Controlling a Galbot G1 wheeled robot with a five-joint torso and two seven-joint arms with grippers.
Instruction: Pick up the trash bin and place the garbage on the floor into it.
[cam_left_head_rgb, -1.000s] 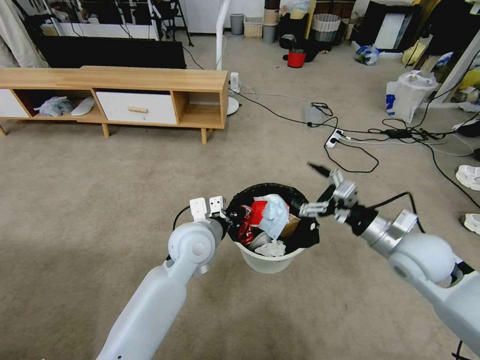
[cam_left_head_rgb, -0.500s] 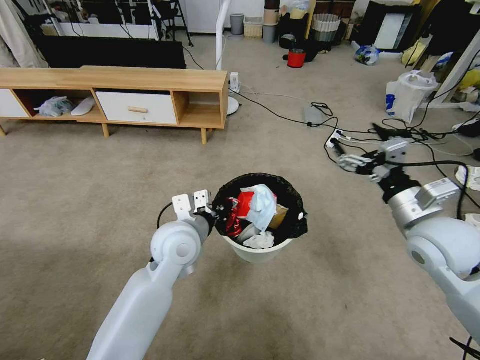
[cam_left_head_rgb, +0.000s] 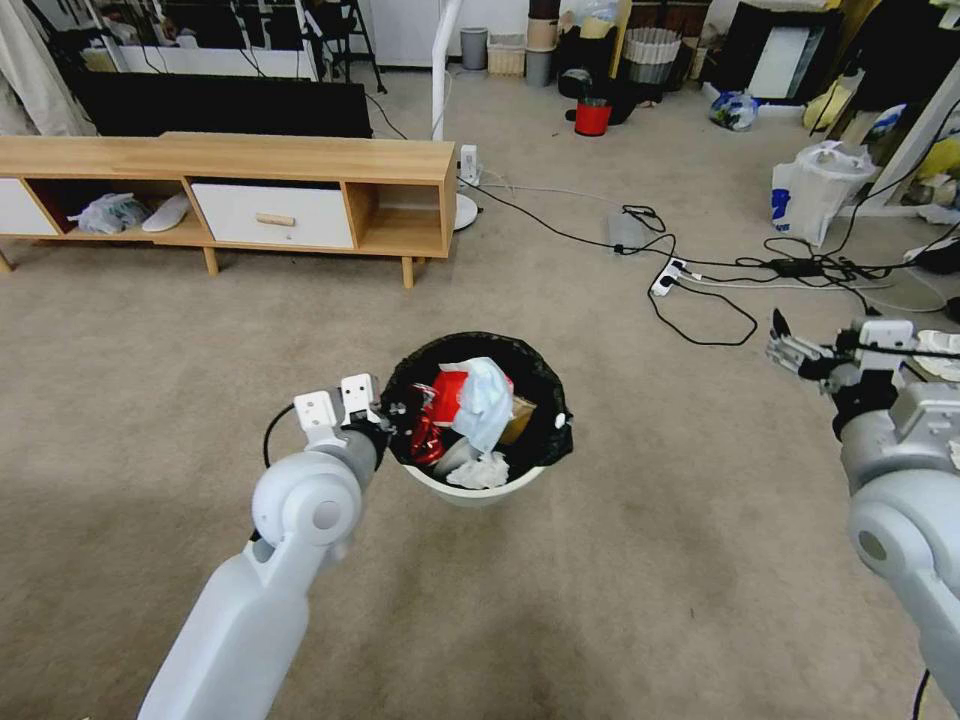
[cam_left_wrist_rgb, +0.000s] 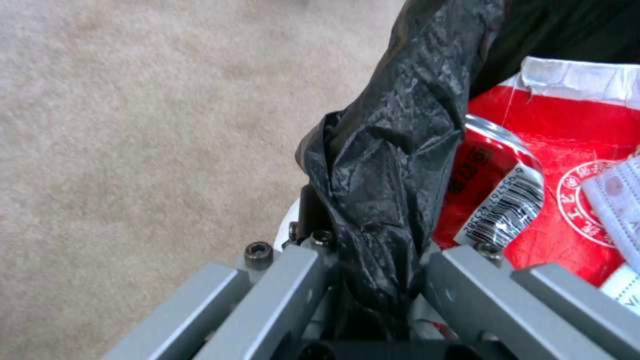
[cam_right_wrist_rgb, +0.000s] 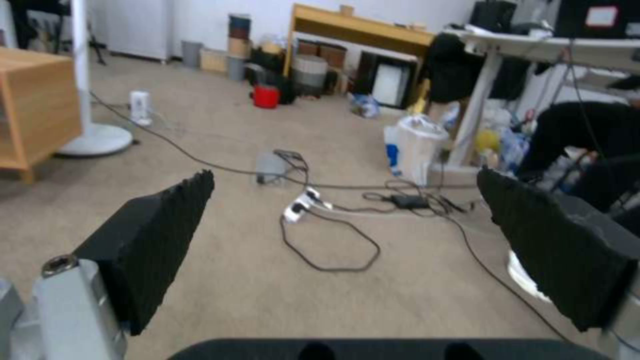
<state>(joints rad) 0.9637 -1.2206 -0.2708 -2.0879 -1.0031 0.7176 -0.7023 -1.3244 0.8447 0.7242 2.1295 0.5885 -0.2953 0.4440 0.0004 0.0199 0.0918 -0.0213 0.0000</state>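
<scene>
Trash bin (cam_left_head_rgb: 478, 488) full of garbage (cam_left_head_rgb: 470, 412) — left tool (cam_left_head_rgb: 392, 420) pinches its rim; right tool (cam_left_head_rgb: 800, 352) gapes empty.

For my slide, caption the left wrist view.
Left gripper clamped on the trash bin's black-lined rim, red packet inside.

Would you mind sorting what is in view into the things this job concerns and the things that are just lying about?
Part of the job:
- trash bin, its rim clamped by the left gripper
- garbage inside it
- right gripper, open, off to the side

Just lying about:
- red bucket
- white shopping bag
- cables
- wooden cabinet
</scene>
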